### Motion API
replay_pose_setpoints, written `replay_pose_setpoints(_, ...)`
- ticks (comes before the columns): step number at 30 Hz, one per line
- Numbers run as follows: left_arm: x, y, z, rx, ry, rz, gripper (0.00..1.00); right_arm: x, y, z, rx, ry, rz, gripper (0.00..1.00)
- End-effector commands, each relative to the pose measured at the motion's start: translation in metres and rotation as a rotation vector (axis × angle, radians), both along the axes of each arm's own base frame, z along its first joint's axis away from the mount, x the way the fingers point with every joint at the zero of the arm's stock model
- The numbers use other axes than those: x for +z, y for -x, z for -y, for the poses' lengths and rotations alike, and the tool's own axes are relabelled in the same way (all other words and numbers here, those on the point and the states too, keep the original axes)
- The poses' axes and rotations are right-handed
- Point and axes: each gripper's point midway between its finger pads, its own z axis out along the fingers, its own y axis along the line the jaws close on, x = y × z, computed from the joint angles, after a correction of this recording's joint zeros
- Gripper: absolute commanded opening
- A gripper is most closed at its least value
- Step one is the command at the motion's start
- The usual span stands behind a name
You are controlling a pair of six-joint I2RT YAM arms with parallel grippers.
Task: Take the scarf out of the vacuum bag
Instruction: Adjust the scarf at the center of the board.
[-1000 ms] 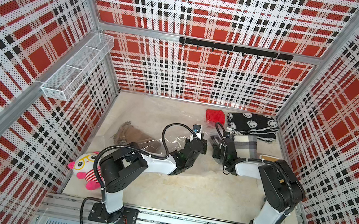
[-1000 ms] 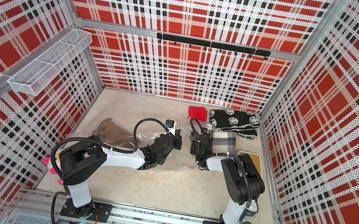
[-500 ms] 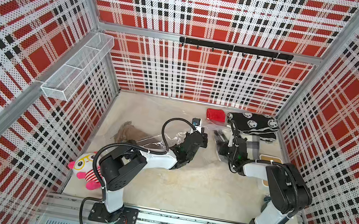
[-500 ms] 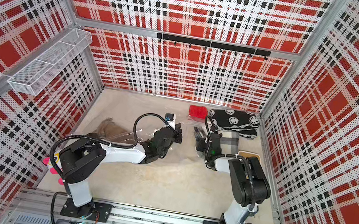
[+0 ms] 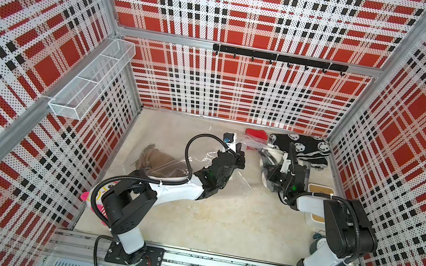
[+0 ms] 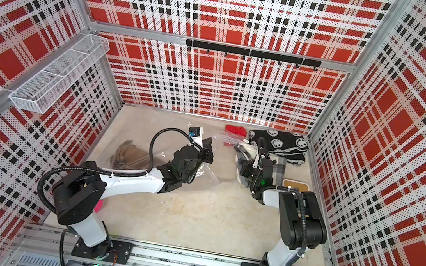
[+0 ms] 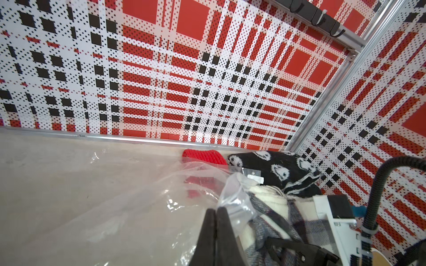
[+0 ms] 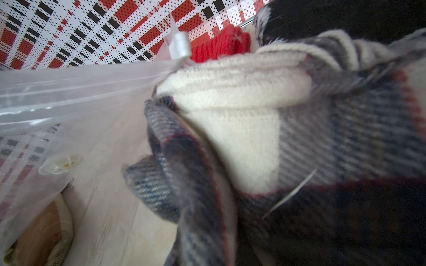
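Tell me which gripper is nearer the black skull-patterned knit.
Right. The right gripper sits just in front of the skull-patterned knit; the left gripper is farther off, pinching the vacuum bag.

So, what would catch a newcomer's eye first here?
The loud red, black and white plaid walls box in the floor. Toward the back, the left pincer pinches the clear vacuum bag while the right pincer grips a bunched checked scarf.

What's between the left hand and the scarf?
Only a crumpled clear fold of the vacuum bag, running from the shut left hand across to the scarf. The left wrist view shows it.
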Motion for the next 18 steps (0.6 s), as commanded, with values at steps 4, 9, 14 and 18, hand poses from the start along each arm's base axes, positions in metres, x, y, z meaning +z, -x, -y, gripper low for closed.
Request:
replay_pose_setpoints(4, 0.028, -0.003, -0.037, 0.088, 0.044, 0.054, 0.0, 0.022, -0.009, 0.015, -0.008, -0.099, 0.082, 0.0)
replay_pose_setpoints(9, 0.044, 0.006, -0.049, 0.098, 0.065, 0.084, 0.0, 0.02, -0.01, 0.021, -0.002, -0.138, 0.081, 0.0)
replay_pose_setpoints(14, 0.056, 0.016, -0.064, 0.113, 0.083, 0.106, 0.0, 0.02, -0.009, 0.025, -0.015, -0.124, 0.071, 0.0)
replay_pose_setpoints(18, 0.061, 0.023, -0.069, 0.102, 0.098, 0.116, 0.0, 0.022, -0.011, 0.026, -0.014, -0.122, 0.068, 0.0)
